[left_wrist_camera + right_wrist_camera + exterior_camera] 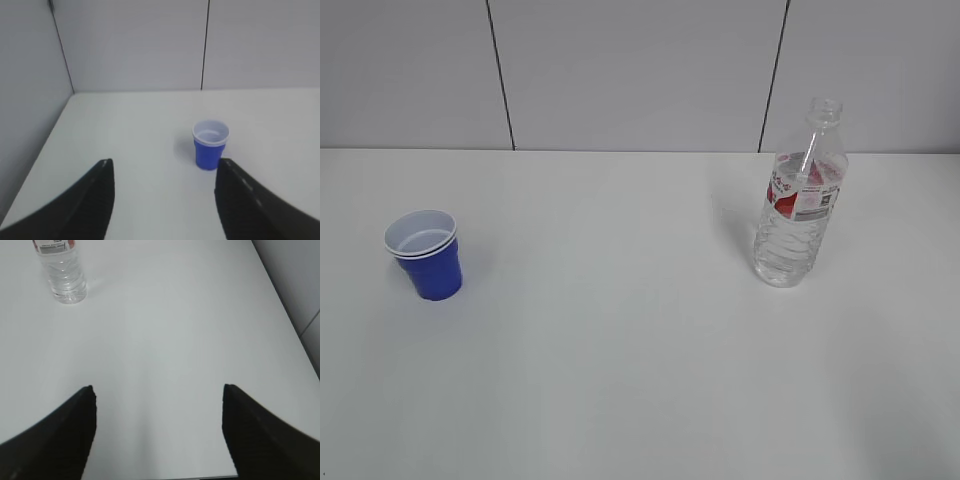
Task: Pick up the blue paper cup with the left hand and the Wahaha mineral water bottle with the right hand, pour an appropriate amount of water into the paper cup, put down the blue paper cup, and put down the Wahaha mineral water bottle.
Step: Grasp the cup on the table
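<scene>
With both the left hand (162, 192) and the right hand (157, 422) spread empty, we are risking toppling the uncapped Wahaha mineral water bottle (799, 196), standing right of centre, or crushing the blue paper cup (426, 254) at the left.

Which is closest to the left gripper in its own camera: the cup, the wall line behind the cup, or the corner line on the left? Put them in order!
From the left gripper, open and empty:
1. Cup: just ahead, toward the right finger, standing on the table.
2. Corner line: far left, where the side wall meets the back wall.
3. Wall line: on the back wall, behind the cup.
The last two are too close to call.
</scene>
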Available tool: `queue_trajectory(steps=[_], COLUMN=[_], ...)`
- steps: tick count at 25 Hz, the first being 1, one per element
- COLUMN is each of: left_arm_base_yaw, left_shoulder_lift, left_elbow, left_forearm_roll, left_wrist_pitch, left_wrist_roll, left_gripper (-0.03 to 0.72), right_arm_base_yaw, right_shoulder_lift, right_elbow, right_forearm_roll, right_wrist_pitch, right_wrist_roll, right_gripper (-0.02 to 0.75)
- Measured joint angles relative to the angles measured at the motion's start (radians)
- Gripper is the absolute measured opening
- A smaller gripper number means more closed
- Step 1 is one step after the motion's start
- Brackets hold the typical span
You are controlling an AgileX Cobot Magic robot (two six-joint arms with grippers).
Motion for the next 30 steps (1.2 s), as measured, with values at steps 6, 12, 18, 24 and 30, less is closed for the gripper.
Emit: queue_trajectory(steps=[6, 12, 18, 24, 30], left_arm_base_yaw=[-0.041, -0.041, -0.044, -0.045, -0.045], left_shoulder_lift=[0.0, 0.013, 0.158, 0.311, 0.405], left_elbow=[-0.002, -0.002, 0.058, 0.166, 0.24], left_forearm_roll=[-0.047, -0.046, 0.023, 0.012, 0.012], left_wrist_pitch=[-0.159, -0.398, -0.608, -0.854, -1.003], left_wrist_roll=[0.0, 0.0, 0.0, 0.0, 0.0], left_gripper=[0.48, 0.48, 0.48, 0.48, 0.48], right_arm_base_yaw=[0.0, 0.0, 0.0, 0.0, 0.0], right_shoulder_lift=[0.0, 0.0, 0.0, 0.0, 0.0], right_elbow=[0.0, 0.0, 0.0, -0.013, -0.018], right_forearm_roll=[0.0, -0.027, -0.029, -0.029, 0.041], right_wrist_pitch=[0.0, 0.0, 0.0, -0.044, -0.484], right_wrist_roll=[0.0, 0.0, 0.0, 0.0, 0.0], right_gripper=[0.587, 0.587, 0.587, 0.587, 0.587])
